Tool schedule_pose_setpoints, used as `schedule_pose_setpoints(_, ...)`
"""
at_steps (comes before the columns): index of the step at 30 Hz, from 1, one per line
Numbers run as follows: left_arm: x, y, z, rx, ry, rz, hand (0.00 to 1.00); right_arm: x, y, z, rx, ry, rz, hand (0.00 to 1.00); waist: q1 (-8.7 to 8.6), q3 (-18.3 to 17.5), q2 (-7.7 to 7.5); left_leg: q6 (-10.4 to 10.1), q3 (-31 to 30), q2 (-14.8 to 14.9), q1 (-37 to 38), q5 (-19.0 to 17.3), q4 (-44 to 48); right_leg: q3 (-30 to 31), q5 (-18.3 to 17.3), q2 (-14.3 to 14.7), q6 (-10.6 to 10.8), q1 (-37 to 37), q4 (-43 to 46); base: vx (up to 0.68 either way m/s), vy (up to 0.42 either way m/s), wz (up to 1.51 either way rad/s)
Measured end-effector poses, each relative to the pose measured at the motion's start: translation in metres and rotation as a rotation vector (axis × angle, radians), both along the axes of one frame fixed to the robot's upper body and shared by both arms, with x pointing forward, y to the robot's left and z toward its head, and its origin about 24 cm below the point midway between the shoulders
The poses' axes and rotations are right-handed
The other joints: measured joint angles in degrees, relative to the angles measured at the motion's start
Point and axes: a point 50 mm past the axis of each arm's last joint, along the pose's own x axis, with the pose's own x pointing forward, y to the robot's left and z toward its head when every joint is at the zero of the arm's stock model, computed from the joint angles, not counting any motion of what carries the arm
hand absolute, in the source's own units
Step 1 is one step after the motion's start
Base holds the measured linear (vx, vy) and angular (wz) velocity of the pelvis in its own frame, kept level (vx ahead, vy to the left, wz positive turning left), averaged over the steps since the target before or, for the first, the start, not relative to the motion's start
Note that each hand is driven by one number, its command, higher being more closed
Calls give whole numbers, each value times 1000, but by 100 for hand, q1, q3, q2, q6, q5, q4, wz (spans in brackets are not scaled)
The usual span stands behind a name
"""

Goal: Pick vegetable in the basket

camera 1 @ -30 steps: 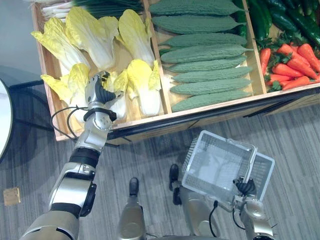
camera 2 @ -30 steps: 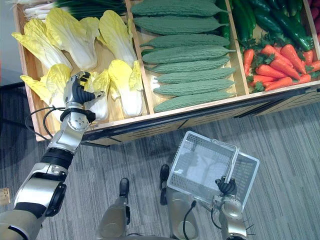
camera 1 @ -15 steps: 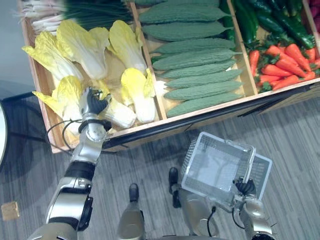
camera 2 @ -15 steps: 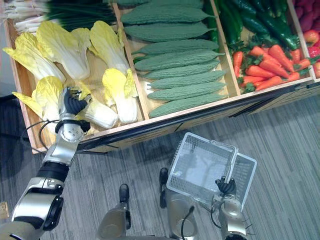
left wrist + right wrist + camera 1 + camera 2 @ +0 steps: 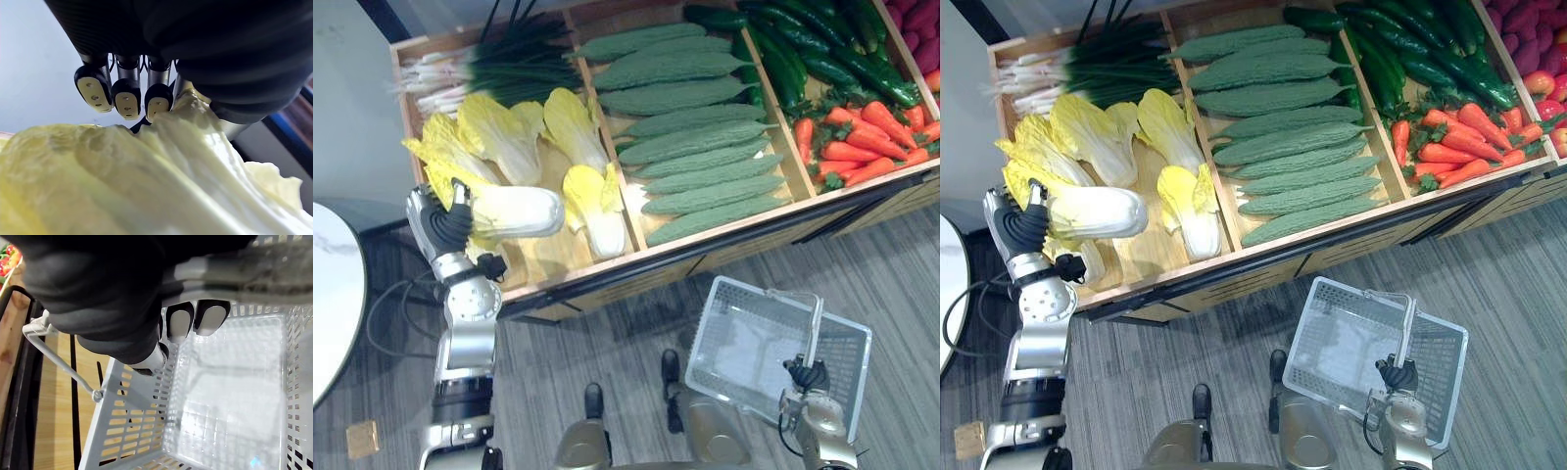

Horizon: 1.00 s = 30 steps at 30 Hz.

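At the left middle of the frame, the left robot hand [image 5: 445, 223] curls its fingers round 1 pale cabbage [image 5: 514, 211], holding it sideways above the other cabbages [image 5: 509, 137] in the counter's [image 5: 724, 238] left compartment. Bumpy green gourds [image 5: 695, 147] fill the middle compartment. At the lower right, the right robot hand [image 5: 806, 376] is clenched on the handle [image 5: 815, 328] of the white basket [image 5: 710, 333], over the floor.

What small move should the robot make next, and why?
Probably swing the left hand with its cabbage across toward the basket: the cabbage is gripped above the shelf, and the basket, held by the right hand, is empty.
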Motion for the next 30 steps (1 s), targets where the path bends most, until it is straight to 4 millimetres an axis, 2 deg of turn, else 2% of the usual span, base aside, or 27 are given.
schedule_pose_setpoints(4, -16, -7, -7, -33, 0, -10, 100, -6, -3, 8, -6, -41, -31, 100, -9, -153, 78, 35, 422, -11, 146, -200, 143, 448, 111, 87, 82, 14, -90, 7, 69, -66)
schedule_pose_setpoints(8, -24, -31, -6, -84, -39, -103, 100, -3, 1, 26, -13, -136, -41, 100, -22, -172, 84, 59, 1077, -23, 265, -448, 384, 1082, 366, 217, 175, -14, -244, 2, 79, -86)
schedule_pose_setpoints(11, -23, -50, -1, -127, -80, -206, 100, 6, 12, 45, -15, -241, -22, 100, -18, -178, 57, 106, 1814, 80, 259, -823, 886, 1606, 510, 405, 258, -130, -284, -44, 74, -129)
schedule_pose_setpoints(12, -23, -56, 0, -135, -88, -237, 100, 11, 15, 52, -16, -276, -22, 100, -23, -178, 42, 120, 2144, 162, 268, -888, 987, 1157, 330, 294, 102, -219, -371, -85, 29, -138)
schedule_pose_setpoints(13, -22, -59, 0, -142, -92, -263, 100, 18, 19, 57, -14, -302, -17, 100, -41, -176, 30, 144, 2452, 194, 303, -901, 995, 30, 126, 28, -216, -374, -255, -72, 27, -137)
schedule_pose_setpoints(14, -22, -59, 0, -143, -90, -272, 100, 22, 21, 58, -10, -312, -11, 100, -39, -178, 22, 147, 2600, 236, 334, -901, 968, -646, 62, -153, -315, -432, -193, -36, 19, -137)
schedule_pose_setpoints(16, -20, -59, -3, -145, -74, -278, 100, 34, 29, 65, -5, -344, 21, 100, -2, -190, -19, 141, 3257, 271, 600, -898, 837, -3232, -152, -881, -609, -409, 218, 31, -50, -142)
schedule_pose_setpoints(18, -18, -59, -9, -153, -40, -287, 100, 42, 39, 67, -13, -350, 81, 100, 23, -193, -30, 126, 3620, 269, 927, -908, 833, -3726, -26, -929, -628, -269, 345, 108, -126, -162)
schedule_pose_setpoints(20, -13, -65, -15, -157, -10, -326, 100, 48, 46, 71, -35, -352, 144, 100, -25, -202, 3, 77, 3841, 444, 1132, -942, 1085, -3263, -32, -710, -574, -293, 419, 193, -179, -154)
schedule_pose_setpoints(21, -8, -75, -20, -154, 25, -380, 100, 51, 46, 73, -50, -355, 168, 100, -27, -207, -5, 104, 3879, 643, 1133, -957, 1619, -2994, -110, -528, -578, -260, 419, 258, -192, -140)
schedule_pose_setpoints(22, -5, -83, -27, -151, 65, -424, 100, 54, 46, 75, -62, -355, 196, 100, -39, -214, 11, 192, 3836, 989, 1032, -951, 2464, -2745, -170, -300, -603, -133, 364, 317, -192, -157)
schedule_pose_setpoints(23, -4, -92, -33, -150, 104, -472, 100, 56, 47, 78, -72, -355, 236, 100, -36, -224, 26, 592, 3570, 1354, 854, -745, 3462, -2514, -219, -97, -701, 58, 286, 243, -83, -127)
schedule_pose_setpoints(24, -3, -96, -37, -149, 124, -495, 100, 57, 48, 80, -80, -359, 254, 100, -32, -227, 30, 680, 3300, 1458, 725, -786, 3882, -2334, -238, 3, -733, 159, 218, 195, -33, -101)
schedule_pose_setpoints(25, -3, -100, -41, -149, 142, -514, 100, 58, 49, 83, -89, -367, 273, 100, -24, -230, 37, 673, 2952, 1460, 539, -863, 4165, -2239, -240, 54, -741, 258, 153, 194, 15, -92)
schedule_pose_setpoints(26, -2, -106, -46, -150, 169, -538, 100, 60, 53, 90, -98, -394, 305, 100, -29, -229, 35, 567, 2189, 1317, 99, -1051, 4475, -2004, -235, 114, -752, 413, 50, 247, 56, -92)
schedule_pose_setpoints(27, -2, -108, -50, -151, 189, -550, 100, 62, 57, 94, -92, -413, 332, 100, -7, -229, 34, 496, 1731, 1146, -175, -1179, 4507, -1825, -222, 118, -745, 537, -24, 257, 66, -96)
schedule_pose_setpoints(30, -7, -106, -60, -127, 241, -546, 100, 69, 76, 104, -37, -473, 428, 100, 91, -231, 33, 465, 616, 545, -767, -1330, 3707, -1069, -209, 69, -653, 925, -173, 223, 111, -114)
